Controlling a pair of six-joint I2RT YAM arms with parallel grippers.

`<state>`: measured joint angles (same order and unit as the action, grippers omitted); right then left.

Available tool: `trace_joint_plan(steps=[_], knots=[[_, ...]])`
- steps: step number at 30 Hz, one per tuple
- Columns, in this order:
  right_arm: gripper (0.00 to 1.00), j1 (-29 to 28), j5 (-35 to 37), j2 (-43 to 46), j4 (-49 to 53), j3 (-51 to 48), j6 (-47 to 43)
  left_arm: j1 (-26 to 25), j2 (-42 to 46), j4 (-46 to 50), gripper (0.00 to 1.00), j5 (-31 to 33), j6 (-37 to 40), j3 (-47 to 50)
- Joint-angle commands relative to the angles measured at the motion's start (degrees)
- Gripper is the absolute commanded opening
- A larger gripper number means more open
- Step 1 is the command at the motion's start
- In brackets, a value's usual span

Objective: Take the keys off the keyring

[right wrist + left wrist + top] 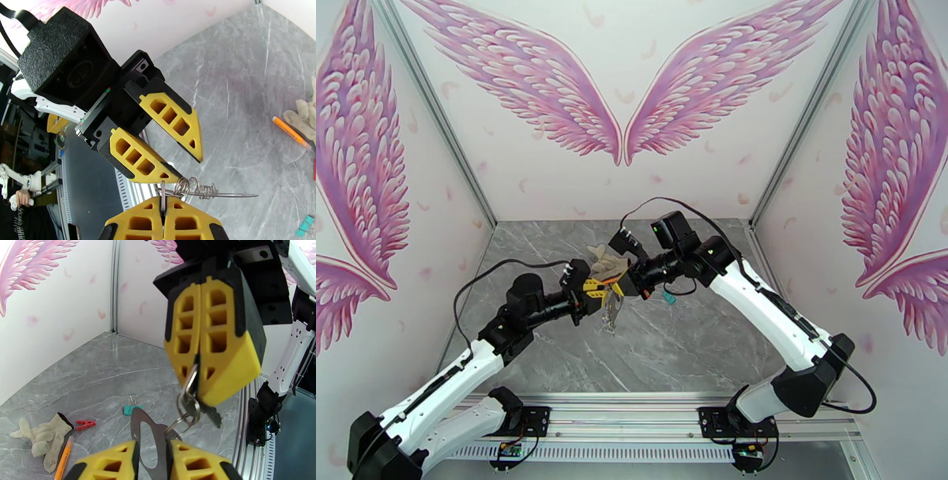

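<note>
My right gripper [198, 392] is shut on a small silver ring of the keys [189, 402], holding the bunch in the air above the table. The dark flat keyring [136, 429] hangs down from the keys. In the right wrist view the keyring [237, 194] shows edge-on as a thin line beside the keys [201, 191]. My left gripper [152, 443] faces the right one, fingers a little apart. The keyring shows in the gap at its tips. In the right wrist view the left gripper [189, 169] has nothing visible between its fingers. I cannot tell whether it touches the keyring.
On the grey table lie a pale glove [43, 433], an orange pen [63, 457], a red clip [85, 424] and a teal binder clip [130, 409]. Walls close the table at the back and both sides. Both arms meet over its middle.
</note>
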<state>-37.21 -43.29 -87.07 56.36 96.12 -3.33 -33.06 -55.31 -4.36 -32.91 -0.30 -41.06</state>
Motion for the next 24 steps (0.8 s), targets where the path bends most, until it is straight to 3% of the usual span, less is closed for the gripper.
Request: trace_joint_plan(steps=[1,15,21,24], knots=[[0.0,0.4,-1.9,0.3,-0.5,1.8,-0.8,-0.3,-1.8,-0.9,0.24,-5.0,1.5,-3.6],[0.0,1.4,-3.1,0.9,-0.2,1.0,-2.8,-0.7,-5.2,-2.9,0.14,-12.6,2.2,-5.2],[0.0,2.2,-3.9,1.0,1.9,1.2,-4.9,-1.9,-6.5,-1.9,0.14,-11.5,2.2,-5.9],[0.0,2.4,-5.3,1.4,2.9,1.3,-6.3,-2.3,-5.7,-2.8,0.18,-6.6,2.5,-4.6]])
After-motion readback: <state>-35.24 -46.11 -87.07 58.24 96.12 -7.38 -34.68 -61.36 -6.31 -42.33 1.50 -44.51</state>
